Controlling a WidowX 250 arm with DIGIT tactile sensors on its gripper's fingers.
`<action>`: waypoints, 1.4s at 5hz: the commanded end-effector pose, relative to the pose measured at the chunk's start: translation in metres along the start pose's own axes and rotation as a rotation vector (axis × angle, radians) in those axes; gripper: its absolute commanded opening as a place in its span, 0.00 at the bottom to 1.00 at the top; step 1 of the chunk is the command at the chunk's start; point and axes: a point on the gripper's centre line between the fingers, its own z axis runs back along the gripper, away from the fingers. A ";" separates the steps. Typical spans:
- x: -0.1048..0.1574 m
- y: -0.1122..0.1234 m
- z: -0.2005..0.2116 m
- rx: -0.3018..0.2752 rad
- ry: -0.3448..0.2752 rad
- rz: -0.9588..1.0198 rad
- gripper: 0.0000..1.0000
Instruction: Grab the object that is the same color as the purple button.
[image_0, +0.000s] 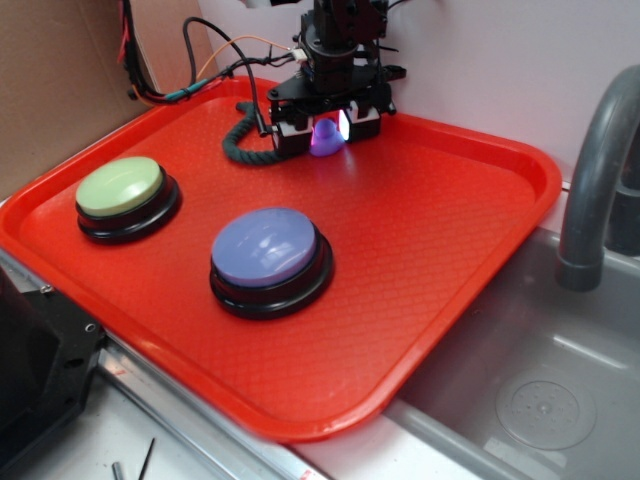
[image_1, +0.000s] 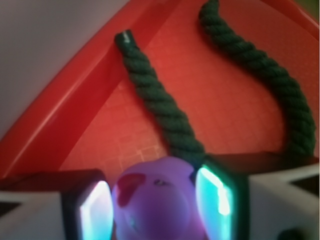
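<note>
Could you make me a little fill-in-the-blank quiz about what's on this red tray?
1. The purple duck toy sits between the two fingers of the ______.
2. The dark green rope lies at the tray's ______ edge, behind the gripper.
3. The yellow-green button has a ______ base, like the purple button.
4. Right of the red tray is a grey ______.

Missing words: gripper; far; black; sink

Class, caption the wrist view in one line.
Hand closed around the purple duck, green rope behind, on red tray.
</note>
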 end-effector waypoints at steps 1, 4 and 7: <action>0.020 0.001 0.032 -0.085 -0.009 0.010 0.00; 0.005 0.040 0.124 -0.246 0.173 -0.363 0.00; 0.002 0.101 0.207 -0.356 0.224 -0.771 0.00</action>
